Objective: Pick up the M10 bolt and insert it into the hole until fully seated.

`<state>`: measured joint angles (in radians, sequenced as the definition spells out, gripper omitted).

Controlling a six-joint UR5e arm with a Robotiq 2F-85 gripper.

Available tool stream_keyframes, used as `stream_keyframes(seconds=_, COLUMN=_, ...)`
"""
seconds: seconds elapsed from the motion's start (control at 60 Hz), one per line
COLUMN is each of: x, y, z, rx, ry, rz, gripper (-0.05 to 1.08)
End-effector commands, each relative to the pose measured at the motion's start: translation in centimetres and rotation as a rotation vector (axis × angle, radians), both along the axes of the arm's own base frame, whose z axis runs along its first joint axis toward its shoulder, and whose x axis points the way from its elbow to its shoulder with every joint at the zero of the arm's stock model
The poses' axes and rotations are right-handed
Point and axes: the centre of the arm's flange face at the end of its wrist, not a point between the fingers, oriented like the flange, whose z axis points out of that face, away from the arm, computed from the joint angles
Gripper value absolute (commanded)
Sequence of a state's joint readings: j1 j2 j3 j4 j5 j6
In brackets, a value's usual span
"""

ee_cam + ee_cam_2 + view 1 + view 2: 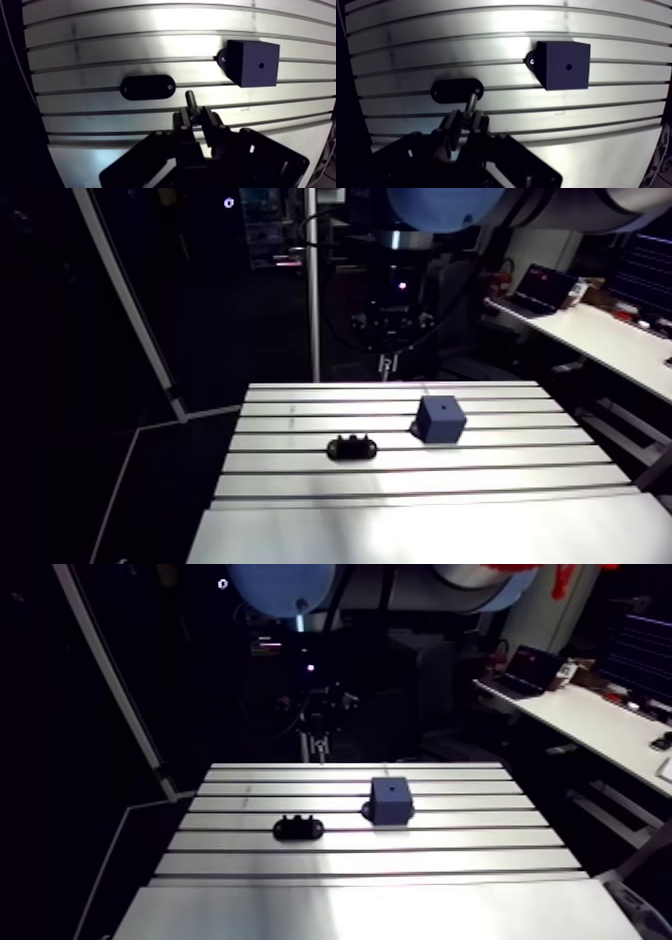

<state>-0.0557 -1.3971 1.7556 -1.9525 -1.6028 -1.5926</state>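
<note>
– Where's the M10 bolt [190, 98]?
– Pinched in the hand [196, 116], shank pointing ahead.
– And the hole [261, 65]?
– On the blue block [440, 418], right of centre in the arm view. It's off the bolt's axis, away from the black holder [147, 87].

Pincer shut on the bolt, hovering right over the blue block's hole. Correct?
Not quite. The pincer is shut on the bolt, but it hovers by the black oval fixture, not over the blue block; the hole sits well off to one side. The wrist view shows it.
</note>
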Motion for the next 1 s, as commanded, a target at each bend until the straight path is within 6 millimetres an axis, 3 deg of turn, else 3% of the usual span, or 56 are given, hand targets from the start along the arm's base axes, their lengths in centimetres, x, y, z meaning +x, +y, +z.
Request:
stream_keyframes(seconds=0.017, x=-2.0, y=4.5, z=5.0, rx=-0.017, ry=-0.098, rz=-0.011, gripper=1.08)
stream_keyframes(seconds=0.233, x=-4.3, y=8.1, z=6.0, rx=-0.03, ry=-0.112, rz=-0.04, gripper=1.08)
stream_keyframes(seconds=0.367, x=-4.6, y=10.5, z=7.1, rx=-0.033, ry=-0.089, rz=-0.015, gripper=1.08)
stream_keyframes(seconds=0.55, x=-4.5, y=11.5, z=7.6, rx=-0.047, ry=-0.08, rz=-0.022, gripper=1.08)
stream_keyframes(seconds=1.0, x=-4.1, y=12.5, z=6.2, rx=-0.064, ry=-0.159, rz=-0.039, gripper=1.08)
